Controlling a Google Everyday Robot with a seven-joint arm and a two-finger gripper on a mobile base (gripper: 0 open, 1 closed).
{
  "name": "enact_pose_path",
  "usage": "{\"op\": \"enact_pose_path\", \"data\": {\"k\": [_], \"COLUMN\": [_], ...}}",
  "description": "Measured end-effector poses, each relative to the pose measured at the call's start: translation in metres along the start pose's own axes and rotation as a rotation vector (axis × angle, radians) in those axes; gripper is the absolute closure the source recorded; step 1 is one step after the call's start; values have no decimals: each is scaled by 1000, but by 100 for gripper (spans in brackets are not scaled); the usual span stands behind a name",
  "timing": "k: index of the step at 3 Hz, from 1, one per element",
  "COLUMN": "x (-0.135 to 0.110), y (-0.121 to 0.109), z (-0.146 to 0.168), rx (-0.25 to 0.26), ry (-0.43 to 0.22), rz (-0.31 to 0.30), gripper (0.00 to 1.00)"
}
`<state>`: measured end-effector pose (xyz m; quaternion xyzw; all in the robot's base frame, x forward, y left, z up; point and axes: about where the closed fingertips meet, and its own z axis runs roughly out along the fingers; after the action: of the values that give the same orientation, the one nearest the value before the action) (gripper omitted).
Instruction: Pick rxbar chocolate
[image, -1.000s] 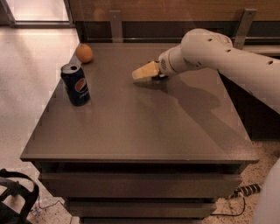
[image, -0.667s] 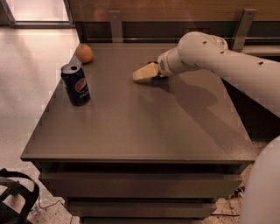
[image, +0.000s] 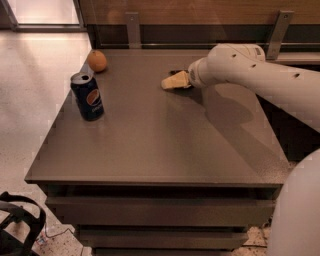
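My gripper (image: 171, 81) is low over the far middle of the brown table (image: 150, 150), reaching in from the right on the white arm (image: 250, 70). A thin dark sliver (image: 176, 72) shows just behind the gripper; it may be the rxbar chocolate, mostly hidden by the gripper. I cannot tell whether the gripper touches it. The blue soda can (image: 87, 96) stands upright at the left side of the table. The orange fruit (image: 97, 61) lies at the far left corner.
A wooden wall panel with metal brackets (image: 132, 30) runs behind the table. The robot's white body (image: 300, 210) fills the lower right. A black object (image: 15, 225) lies on the floor at the lower left. Drawers sit under the tabletop.
The gripper has moved a little to the right, by the dark sliver. The robot's white body shows larger at the lower right. The can and the orange have not moved.
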<state>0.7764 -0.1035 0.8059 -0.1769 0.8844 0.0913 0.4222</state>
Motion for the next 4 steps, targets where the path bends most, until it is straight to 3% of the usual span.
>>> {"op": "enact_pose_path", "data": {"k": [1, 2, 4], "x": [4, 7, 6], "y": [-13, -13, -12], "z": [-1, 3, 2], "rx": [51, 62, 60], "ry": [-1, 2, 3], "rz": [26, 28, 28], "gripper": [0, 0, 41]}}
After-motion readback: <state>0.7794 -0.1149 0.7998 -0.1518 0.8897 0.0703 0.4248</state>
